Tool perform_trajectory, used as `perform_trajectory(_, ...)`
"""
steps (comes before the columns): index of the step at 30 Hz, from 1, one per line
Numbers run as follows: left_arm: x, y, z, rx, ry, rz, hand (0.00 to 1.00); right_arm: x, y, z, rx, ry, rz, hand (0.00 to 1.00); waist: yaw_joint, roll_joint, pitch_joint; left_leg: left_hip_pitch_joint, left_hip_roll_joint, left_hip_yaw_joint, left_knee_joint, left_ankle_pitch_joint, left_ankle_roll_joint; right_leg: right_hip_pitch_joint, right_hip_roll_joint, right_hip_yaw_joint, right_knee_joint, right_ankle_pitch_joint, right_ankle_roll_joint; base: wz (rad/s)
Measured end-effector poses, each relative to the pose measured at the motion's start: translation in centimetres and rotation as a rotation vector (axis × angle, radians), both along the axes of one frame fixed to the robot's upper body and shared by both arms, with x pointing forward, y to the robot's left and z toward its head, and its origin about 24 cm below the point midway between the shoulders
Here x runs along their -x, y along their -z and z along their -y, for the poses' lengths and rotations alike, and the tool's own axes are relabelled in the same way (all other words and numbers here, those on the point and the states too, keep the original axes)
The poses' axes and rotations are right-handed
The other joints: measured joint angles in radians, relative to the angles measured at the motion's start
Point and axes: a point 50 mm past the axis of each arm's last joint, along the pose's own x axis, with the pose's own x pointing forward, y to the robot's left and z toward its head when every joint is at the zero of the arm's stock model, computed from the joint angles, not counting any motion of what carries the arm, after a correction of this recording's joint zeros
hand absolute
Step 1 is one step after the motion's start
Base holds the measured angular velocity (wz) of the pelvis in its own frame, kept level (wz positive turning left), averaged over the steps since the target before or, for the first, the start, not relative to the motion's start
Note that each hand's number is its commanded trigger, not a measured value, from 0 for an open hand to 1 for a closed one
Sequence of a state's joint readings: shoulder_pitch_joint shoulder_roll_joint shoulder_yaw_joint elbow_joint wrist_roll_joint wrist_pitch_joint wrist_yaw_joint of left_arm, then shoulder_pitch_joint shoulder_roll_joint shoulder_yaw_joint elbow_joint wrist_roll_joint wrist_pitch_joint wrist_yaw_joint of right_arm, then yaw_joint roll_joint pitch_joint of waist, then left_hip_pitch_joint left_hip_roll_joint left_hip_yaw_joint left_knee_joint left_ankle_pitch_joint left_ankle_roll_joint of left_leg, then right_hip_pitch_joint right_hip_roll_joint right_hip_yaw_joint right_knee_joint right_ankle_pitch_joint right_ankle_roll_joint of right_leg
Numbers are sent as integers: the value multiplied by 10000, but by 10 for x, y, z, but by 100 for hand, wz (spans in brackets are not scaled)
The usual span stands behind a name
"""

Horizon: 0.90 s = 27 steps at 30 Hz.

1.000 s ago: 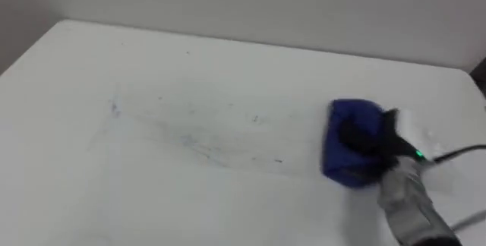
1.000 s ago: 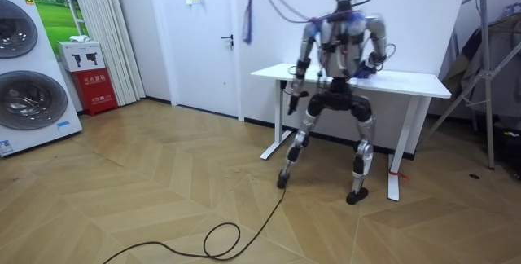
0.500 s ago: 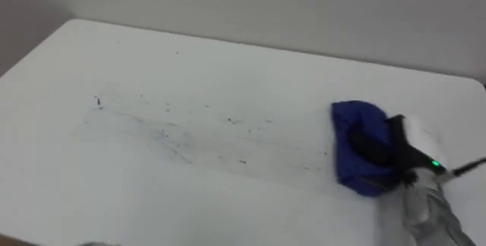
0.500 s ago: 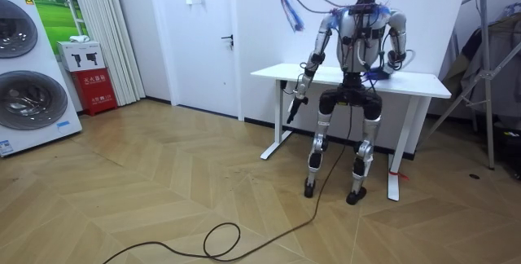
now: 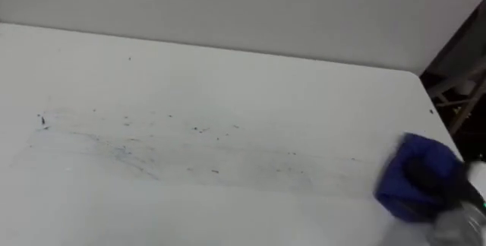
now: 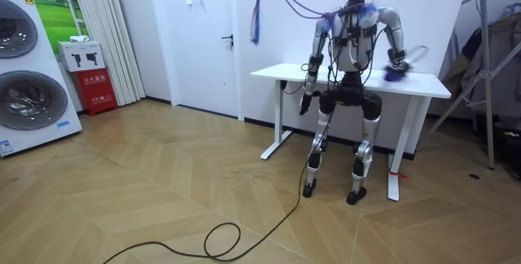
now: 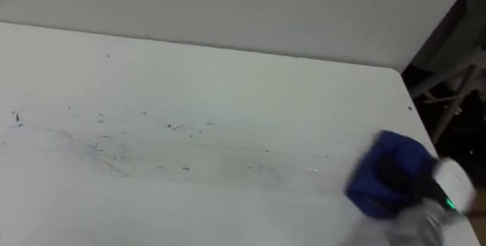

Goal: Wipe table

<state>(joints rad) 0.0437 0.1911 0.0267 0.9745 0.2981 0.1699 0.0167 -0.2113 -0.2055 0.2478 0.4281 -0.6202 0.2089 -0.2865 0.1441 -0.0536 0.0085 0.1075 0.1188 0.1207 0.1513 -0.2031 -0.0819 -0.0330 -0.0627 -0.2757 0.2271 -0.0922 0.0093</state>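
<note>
The step in hand seemed to be the wiping stroke itself, at its far right end. The right robot hand (image 5: 430,173) lay on top of the blue cloth (image 5: 396,191) and pressed it on the white desk (image 5: 228,71), close to the desk's right edge. Whether this robot hand was spread flat on the cloth or closed on it I cannot tell, because its dark shape ran together with the folds. The cloth was under and around the robot hand, touching the desk surface. Well apart from the robot hand, to its left, a band of dark specks (image 5: 129,136) and thin smears crossed the desk, so in my judgement the work was not finished. The next move probably called for bringing the cloth back to the left across this band, with steady pressure downward so that the cloth would not slip out from under the robot hand. Nothing stood on the desk between the robot hand and the marks. Just to the right of the robot hand the desk ended, and past that edge a metal stand (image 6: 487,68) was placed, so a stroke further right could push the cloth off. In the room view the robot stood at the desk's near side, and the left robot hand (image 6: 304,103) hung idle beside the desk's front edge.
</note>
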Motion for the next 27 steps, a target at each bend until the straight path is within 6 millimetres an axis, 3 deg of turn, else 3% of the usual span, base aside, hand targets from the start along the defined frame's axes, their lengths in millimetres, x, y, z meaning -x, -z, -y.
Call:
perform_trajectory(1, -6, 0, 6, 133, 141, 92, 0, -17, -18, -32, 271, -1320, 478, 100, 187, 76, 49, -57, 0, -125, -5, 19, -10, -4, 22, -25, -46, -5, -4, 27)
perform_trajectory(3, -4, 2, 13, 403, 67, 56, 0, -32, -38, -69, 275, -2607, 957, 100, 694, 166, 63, -108, -12, -306, 2, 50, 1, 18, 6, -153, -89, -8, 0, 32)
perform_trajectory(5, 5, 5, 13, 434, -26, -223, 0, -34, -44, -87, 345, -3365, 1031, 100, 981, 173, 55, -253, -45, -641, 15, 71, 26, 86, -74, -487, -144, -41, 50, 56)
perform_trajectory(7, 19, 8, 10, 340, -169, -731, 0, -31, -35, -88, 683, -3676, 504, 100, 1093, 104, 27, -427, -99, -1024, 41, 91, 61, 193, -177, -941, -259, -67, 94, 62)
perform_trajectory(11, 40, 12, 9, 367, -358, -1282, 0, -10, 5, -71, 480, -3216, -996, 100, 1032, 168, 67, -275, -111, -1274, 40, 92, 62, 534, -195, -1013, -329, -79, 113, 28)
perform_trajectory(12, 42, 11, 9, 373, -359, -1299, 0, -2, 9, -68, 338, -3137, -830, 100, 977, 207, 72, -210, -146, -1274, 44, 91, 62, 684, -223, -1076, -433, -137, 205, 9)
perform_trajectory(15, 39, 12, 12, 459, -297, -1145, 0, 10, 19, -67, 374, -3299, -754, 100, 742, 293, 55, -9, -208, -1271, 30, 91, 62, 1004, -247, -1120, -646, -232, 354, 3)
perform_trajectory(17, 37, 11, 14, 525, -255, -957, 0, 17, 24, -63, 426, -3330, -754, 100, 634, 393, -26, 101, -230, -1260, 7, 91, 62, 1127, -244, -1113, -742, -245, 374, -3)
perform_trajectory(19, 35, 10, 13, 459, -240, -815, 0, 23, 29, -58, 511, -3222, -684, 100, 405, 467, -55, 197, -245, -1243, 3, 91, 63, 1211, -247, -1094, -781, -252, 385, -4)
perform_trajectory(23, 31, 9, 13, 446, -170, -580, 0, 32, 36, -49, 508, -2807, -725, 100, 180, 491, -54, 266, -262, -1246, -4, 90, 64, 1326, -257, -1070, -779, -252, 385, 0)
perform_trajectory(24, 29, 8, 14, 453, -122, -492, 0, 35, 38, -45, 482, -2633, -765, 79, 139, 482, -60, 266, -273, -1240, -3, 88, 66, 1348, -272, -1071, -777, -254, 387, 7)
perform_trajectory(27, 26, 8, 15, 447, -31, -338, 0, 41, 42, -36, 498, -2303, -782, 0, 30, 484, -58, 230, -288, -1207, -3, 42, 138, 1330, -287, -1069, -764, -272, 412, 8)
